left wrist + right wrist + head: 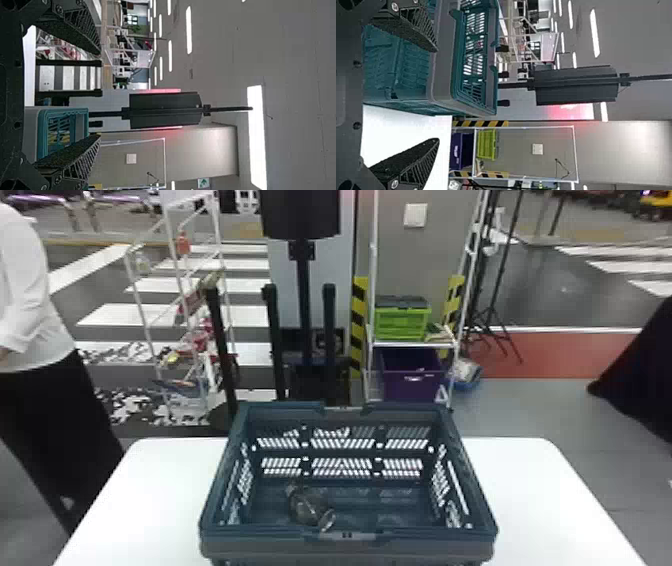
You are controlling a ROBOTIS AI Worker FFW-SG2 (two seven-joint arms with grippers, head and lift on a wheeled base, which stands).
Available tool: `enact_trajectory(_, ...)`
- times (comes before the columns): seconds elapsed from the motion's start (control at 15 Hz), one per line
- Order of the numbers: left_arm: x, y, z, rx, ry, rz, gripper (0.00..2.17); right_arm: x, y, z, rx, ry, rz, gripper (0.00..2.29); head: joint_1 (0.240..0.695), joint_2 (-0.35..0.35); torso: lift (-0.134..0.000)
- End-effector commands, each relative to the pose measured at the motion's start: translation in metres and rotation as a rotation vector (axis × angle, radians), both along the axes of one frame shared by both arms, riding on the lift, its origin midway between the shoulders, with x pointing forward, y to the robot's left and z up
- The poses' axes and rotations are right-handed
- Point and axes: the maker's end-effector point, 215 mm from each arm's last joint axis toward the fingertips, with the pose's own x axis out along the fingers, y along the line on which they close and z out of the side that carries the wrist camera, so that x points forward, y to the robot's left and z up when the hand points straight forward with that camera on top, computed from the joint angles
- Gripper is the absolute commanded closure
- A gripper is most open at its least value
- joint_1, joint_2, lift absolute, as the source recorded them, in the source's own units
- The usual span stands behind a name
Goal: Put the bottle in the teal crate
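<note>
Head view: the white tabletop (145, 500) carries the teal crate (260, 546), which stands upright with its top open. Seen from the wrists, the left gripper (99, 94) and the right gripper (436, 95) both have their fingers spread apart, released and holding nothing. Inside the crate, down near its floor, close to the near wall and left of the middle, is the bottle (305, 508), so the placing looks done, and I judge nothing is left beyond keeping both grippers clear of it
</note>
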Motion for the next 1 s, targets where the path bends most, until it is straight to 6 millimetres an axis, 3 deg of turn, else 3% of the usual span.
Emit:
enact_trajectory(0.0,0.0007,0.0007,0.0000,-0.002,0.000,0.005,0.14,-0.0005,0.0043,-0.0033,0.012,0.020,0.003,0.10,0.499,0.000,0.000)
enact_trajectory(0.93,0.0074,0.0033,0.0094,0.000,-0.003,0.019,0.14,-0.0055,0.0138,-0.0080,0.014,0.050,0.011,0.10,0.499,0.000,0.000)
